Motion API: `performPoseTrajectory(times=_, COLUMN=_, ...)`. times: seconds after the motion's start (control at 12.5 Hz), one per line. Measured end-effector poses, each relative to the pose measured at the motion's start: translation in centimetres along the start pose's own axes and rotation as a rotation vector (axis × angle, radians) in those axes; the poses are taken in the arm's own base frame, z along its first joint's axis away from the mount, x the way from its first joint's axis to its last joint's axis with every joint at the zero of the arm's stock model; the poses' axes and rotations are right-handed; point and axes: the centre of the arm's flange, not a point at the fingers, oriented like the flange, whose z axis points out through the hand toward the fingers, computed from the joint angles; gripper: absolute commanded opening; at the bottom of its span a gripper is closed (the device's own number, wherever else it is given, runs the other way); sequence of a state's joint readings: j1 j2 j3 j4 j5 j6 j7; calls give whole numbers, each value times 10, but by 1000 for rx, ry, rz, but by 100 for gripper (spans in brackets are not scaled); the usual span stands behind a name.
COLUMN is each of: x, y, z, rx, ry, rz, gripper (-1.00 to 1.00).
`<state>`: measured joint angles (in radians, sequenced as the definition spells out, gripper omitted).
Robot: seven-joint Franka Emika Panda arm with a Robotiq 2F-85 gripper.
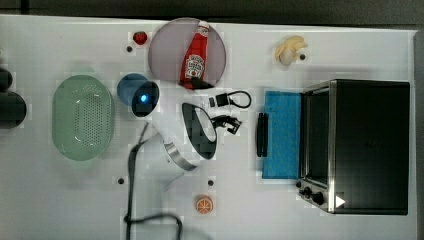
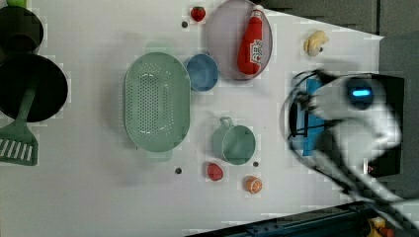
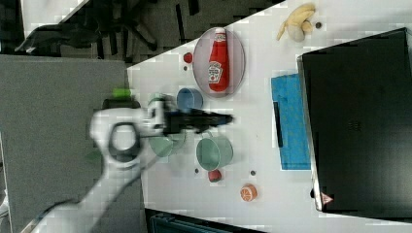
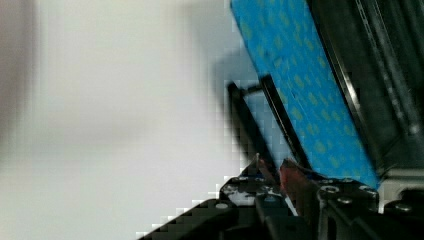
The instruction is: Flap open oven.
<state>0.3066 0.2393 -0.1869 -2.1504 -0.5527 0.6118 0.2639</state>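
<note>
A smooth white table (image 1: 310, 220) holds a boxy black oven (image 1: 370, 145), its blue glass door (image 1: 282, 135) lying flat. The gripper (image 1: 227, 122) fingers are nearly closed.

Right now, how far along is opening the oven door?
Mostly done: the oven has its blue glass door flapped down flat on the table, with the handle at its outer edge. The hand is close to that handle. Left: pulling the arm away.

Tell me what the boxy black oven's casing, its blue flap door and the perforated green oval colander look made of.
Boxy black oven: matte black casing, likely painted metal; its front frame glints silver. Blue flap door, lying flat: probably tinted glass, though it looks opaque here. Perforated green oval colander: probably plastic, a smooth pastel with soft highlights.
</note>
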Motion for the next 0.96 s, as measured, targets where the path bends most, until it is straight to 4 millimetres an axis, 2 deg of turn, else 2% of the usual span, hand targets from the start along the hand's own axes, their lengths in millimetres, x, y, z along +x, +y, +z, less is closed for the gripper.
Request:
performPoseTrajectory(times=0.08, x=21, y=21, z=-49, rx=113, ry=-5, rz=114, gripper=-65)
performPoseTrajectory(times=0.24, x=50, y=82, z=-138, rx=334, ry=-60, rz=323, gripper=-65)
performPoseTrajectory(times=0.32, x=59, y=117, z=-173, rx=421, ry=-85, rz=398, gripper=-65)
performPoseTrajectory(times=0.48, x=64, y=182, z=-218, rx=552, ry=-161, rz=509, gripper=-65)
performPoseTrajectory(times=0.64, x=67, y=232, z=-238, rx=596, ry=-162, rz=564, gripper=-65)
performPoseTrajectory(times=0.72, x=65, y=247, z=-239, rx=592, ry=-171, rz=576, gripper=-65)
performPoseTrajectory(times=0.8, x=64, y=254, z=-237, rx=578, ry=-186, rz=583, gripper=-65)
performPoseTrajectory(times=0.96, x=61, y=249, z=-222, rx=528, ry=-230, rz=573, gripper=-65)
